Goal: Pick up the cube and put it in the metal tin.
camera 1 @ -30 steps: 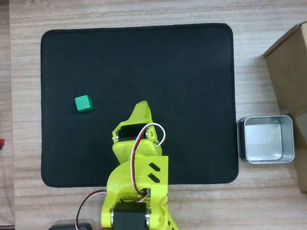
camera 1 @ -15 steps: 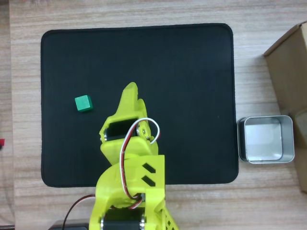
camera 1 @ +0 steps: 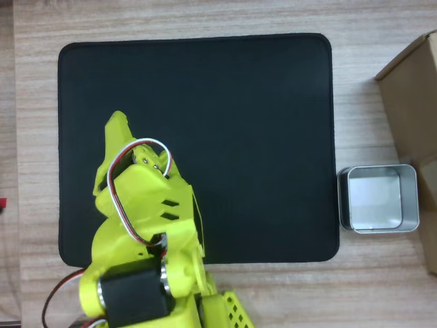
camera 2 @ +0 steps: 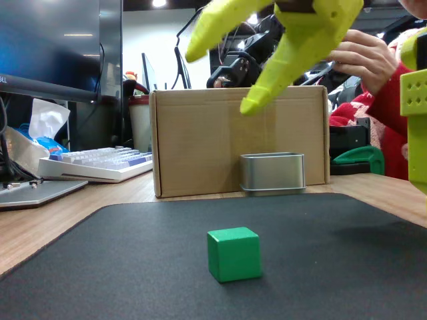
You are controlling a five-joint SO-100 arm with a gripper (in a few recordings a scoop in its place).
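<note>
Cube (camera 2: 233, 253) sits on black mat (camera 2: 133, 267), well apart from metal tin (camera 2: 272, 173). My gripper (camera 2: 217, 73) hangs above it, jaws apart. Approach step; next I descend and close.

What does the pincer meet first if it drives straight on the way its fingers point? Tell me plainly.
Probably the green cube. The pincer hangs open above it with its fingers pointing down, with clear air between them. If it passes beside the cube, it lands on the black mat; depth is unclear.
</note>
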